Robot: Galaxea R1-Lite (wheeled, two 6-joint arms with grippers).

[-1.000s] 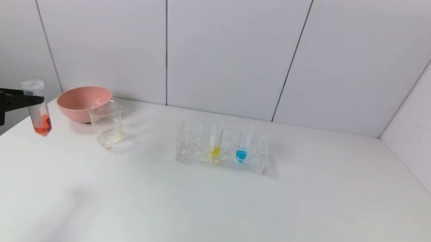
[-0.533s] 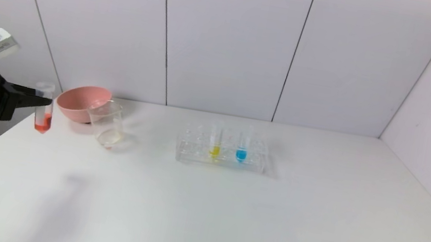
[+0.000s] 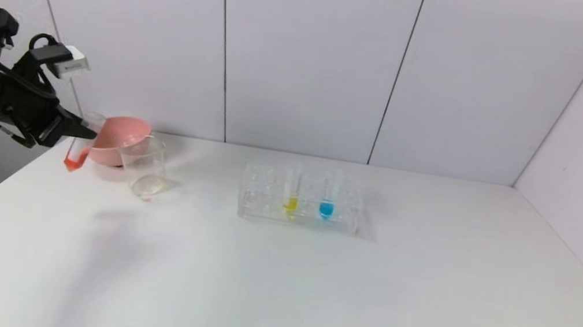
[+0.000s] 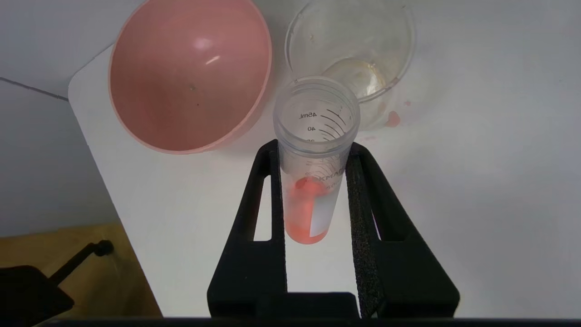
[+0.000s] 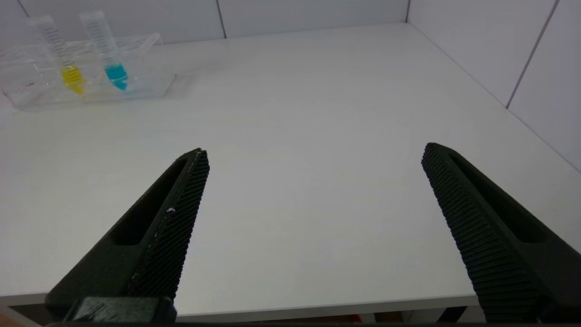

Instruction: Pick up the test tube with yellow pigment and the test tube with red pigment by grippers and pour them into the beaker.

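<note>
A pink bowl sits just behind the beaker at the tabletop's left rear; a clear rack holds the yellow tube and a blue tube. My left gripper clamps the red tube, open-mouthed and tilted, left of the beaker. My right gripper hangs spread apart over the near edge.
</note>
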